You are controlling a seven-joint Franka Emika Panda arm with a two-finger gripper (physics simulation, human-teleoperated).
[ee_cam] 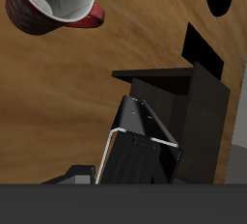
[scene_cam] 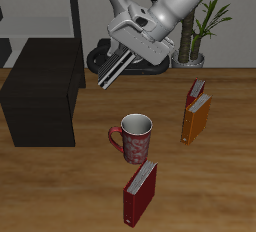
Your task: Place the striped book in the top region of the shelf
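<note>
My gripper [scene_cam: 127,50] is shut on the striped book [scene_cam: 113,68] and holds it tilted in the air, above the table behind the mug. The book hangs beside the black shelf [scene_cam: 40,101], a little past its inner edge and about level with or above its flat top, which is bare. In the wrist view the book [ee_cam: 138,149] shows as a dark slab with a pale glossy edge, clamped in the gripper [ee_cam: 135,175], with the black shelf [ee_cam: 207,107] just beyond it.
A red mug [scene_cam: 133,136] stands mid-table and also shows in the wrist view [ee_cam: 53,6]. A dark red book [scene_cam: 140,191] stands near the front edge. An orange book [scene_cam: 195,118] stands beside the mug's far side. A grey rack [scene_cam: 40,16] and a plant [scene_cam: 205,21] are at the back.
</note>
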